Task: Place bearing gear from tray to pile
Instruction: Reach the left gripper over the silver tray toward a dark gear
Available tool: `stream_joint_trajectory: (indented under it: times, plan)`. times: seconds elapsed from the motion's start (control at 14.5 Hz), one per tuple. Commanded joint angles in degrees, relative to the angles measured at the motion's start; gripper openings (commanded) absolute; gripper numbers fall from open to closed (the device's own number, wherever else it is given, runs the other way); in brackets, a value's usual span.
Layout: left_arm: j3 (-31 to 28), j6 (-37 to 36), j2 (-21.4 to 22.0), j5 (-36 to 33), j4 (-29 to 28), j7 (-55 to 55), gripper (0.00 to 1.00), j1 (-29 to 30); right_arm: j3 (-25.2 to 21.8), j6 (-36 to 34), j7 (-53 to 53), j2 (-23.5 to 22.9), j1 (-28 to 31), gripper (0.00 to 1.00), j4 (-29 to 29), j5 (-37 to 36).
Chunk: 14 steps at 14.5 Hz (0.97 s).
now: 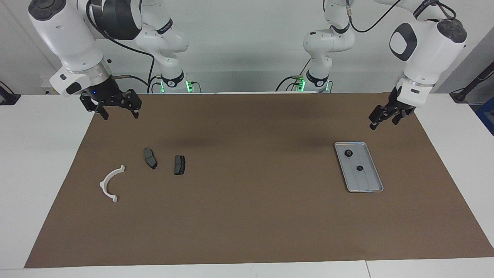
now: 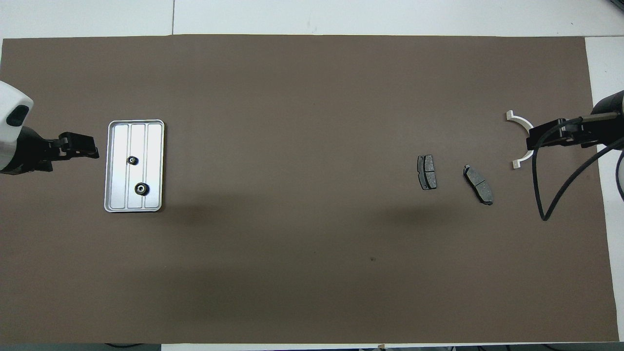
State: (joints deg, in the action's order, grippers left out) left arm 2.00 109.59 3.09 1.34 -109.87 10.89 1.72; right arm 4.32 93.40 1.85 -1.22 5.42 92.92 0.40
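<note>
The tray [image 1: 368, 185] looks like silver-grey metal with a soft sheen and ridges running lengthwise. Two small gears [image 1: 348, 153] in it are dark and matt. The bench [image 1: 38, 154] is smooth white, under a matt brown mat [image 1: 247, 216]. The half-ring bracket [image 1: 110, 184] looks like white plastic; the brake pads [image 1: 149, 158] are matt dark grey.

Two gears [image 1: 354, 160] on tray [image 1: 368, 185]

Probably a lab: robot arms [image 1: 73, 42], bare table [image 1: 38, 154].
</note>
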Motion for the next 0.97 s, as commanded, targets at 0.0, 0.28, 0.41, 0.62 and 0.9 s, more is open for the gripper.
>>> stream_joint_trajectory:
  times: [0.0,0.28,0.41,0.62,0.9]
  plan:
    - [0.0,2.8,1.4,-0.8,-4.5,3.5,0.95,-1.5,0.2,1.9,2.2,1.7,0.5,1.00,2.4,0.3]
    - [-0.1,10.5,0.7,-0.8,-11.9,4.1,0.93,-2.8,0.2,1.9,2.3,1.7,0.5,1.00,2.4,0.4]
    - [-0.1,12.0,-0.7,-0.8,-12.7,3.7,0.88,-2.1,0.2,2.0,2.3,1.9,0.5,1.00,2.8,0.3]
    - [-0.1,16.4,-0.7,-0.8,-16.9,3.7,0.86,-2.1,0.2,3.9,2.6,2.8,0.6,1.00,4.7,0.4]
    - [-0.2,20.6,-2.0,-0.8,-19.9,3.4,0.82,-1.1,0.2,4.6,2.7,2.8,0.6,1.00,4.8,0.3]
